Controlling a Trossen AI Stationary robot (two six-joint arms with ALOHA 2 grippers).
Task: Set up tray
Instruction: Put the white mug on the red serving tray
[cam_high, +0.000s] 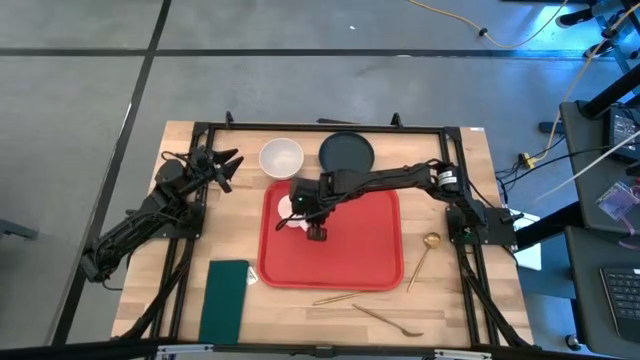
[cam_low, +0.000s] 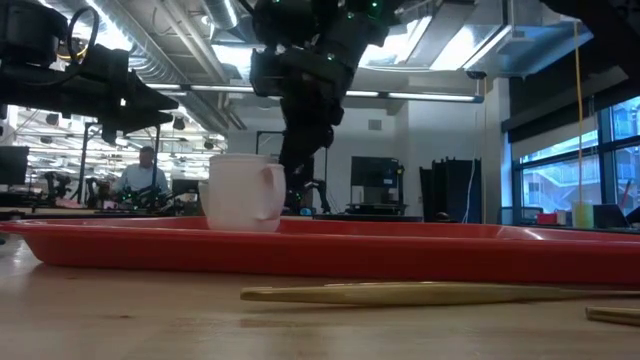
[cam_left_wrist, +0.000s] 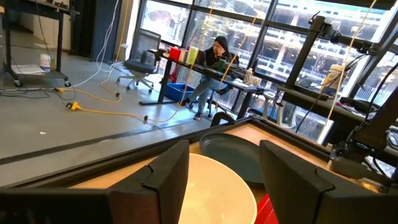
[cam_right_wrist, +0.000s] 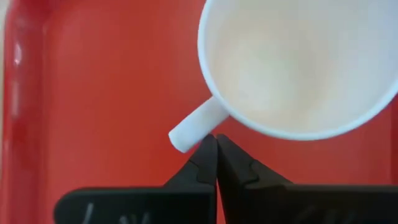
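- The red tray sits mid-table on the wood, with a white mug standing upright near its far left corner.
- The right gripper is over the tray, fingers pinched together on nothing, tips just beside the mug's handle.
- The left gripper waits spread apart at the left edge, aimed at a white bowl and a dark plate behind the tray.
- A green napkin lies front left.

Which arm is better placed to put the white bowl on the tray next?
Probably left. The left gripper is open beside the white bowl, whereas the right gripper is shut above the red tray, next to the white cup.
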